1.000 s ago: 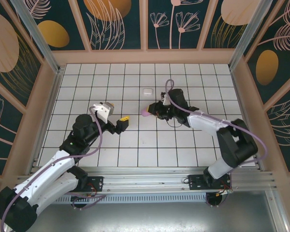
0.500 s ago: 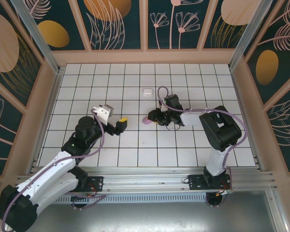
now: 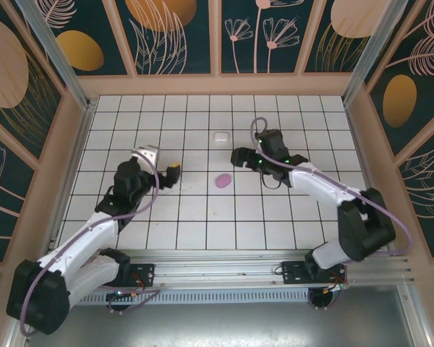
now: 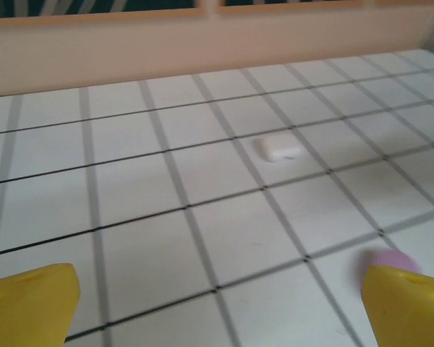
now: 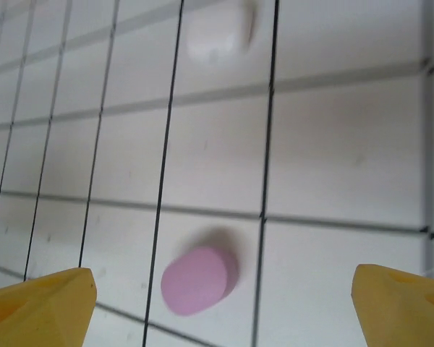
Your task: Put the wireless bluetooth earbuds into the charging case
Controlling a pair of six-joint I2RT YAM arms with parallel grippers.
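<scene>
Seen from above, your two arms reach from the near rail over the white tiled tabletop with black grid lines (image 3: 275, 217). Your left gripper (image 3: 175, 168) hangs above the tiles at about nine o'clock from the flat purple oval piece (image 3: 222, 180), nothing between its yellow fingertips (image 4: 30, 302). They stand at the two bottom corners of the left wrist view, so the pincer is wide. Your right gripper (image 3: 239, 155) sits at about one o'clock from that purple oval, close to it but apart. In its own wrist view the yellow fingertips (image 5: 42, 303) also stand far apart and hold nothing. The purple oval (image 5: 199, 280) lies on the tiles ahead of the gap, left of its middle. Farther out, the small glossy white rounded charging case (image 3: 220, 136) lies flat on a tile at twelve o'clock from the purple oval, clear of both grippers. It shows as a blurred white shape (image 5: 217, 29) at the top of the right wrist view. The left wrist camera finds it (image 4: 281, 148) near mid-frame, with the peach back wall (image 4: 202, 43) beyond.
</scene>
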